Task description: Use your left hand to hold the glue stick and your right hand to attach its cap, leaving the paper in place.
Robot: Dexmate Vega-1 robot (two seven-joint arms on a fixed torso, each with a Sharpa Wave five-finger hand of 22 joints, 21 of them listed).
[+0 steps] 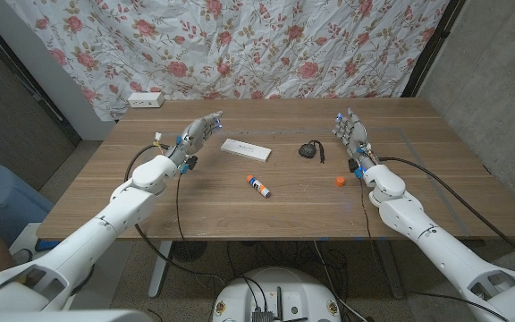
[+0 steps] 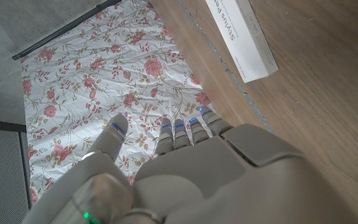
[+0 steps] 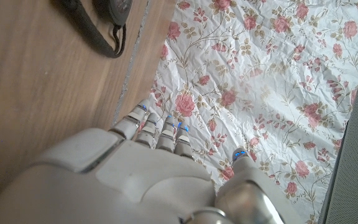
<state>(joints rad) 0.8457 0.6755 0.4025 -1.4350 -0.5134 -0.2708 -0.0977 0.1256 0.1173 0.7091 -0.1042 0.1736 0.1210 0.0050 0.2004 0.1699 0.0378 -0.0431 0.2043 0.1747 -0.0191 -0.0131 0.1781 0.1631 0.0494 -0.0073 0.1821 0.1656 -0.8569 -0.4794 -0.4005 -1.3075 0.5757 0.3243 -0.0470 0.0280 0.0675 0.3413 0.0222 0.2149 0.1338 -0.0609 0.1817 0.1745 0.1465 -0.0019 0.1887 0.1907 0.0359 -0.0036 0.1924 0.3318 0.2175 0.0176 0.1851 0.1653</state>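
Note:
The glue stick, white with a blue band and an orange end, lies on its side at the middle of the wooden table. Its small orange cap sits apart, to the right of the stick. My left hand is raised over the table's left part with its fingers spread, holding nothing; its palm shows in the left wrist view. My right hand stands over the right part, fingers extended and empty, behind the cap; its palm shows in the right wrist view.
A flat white box with printing lies behind the glue stick. A black object with a strap sits right of it. A flowered curtain hangs behind the table, with a white power strip at the left.

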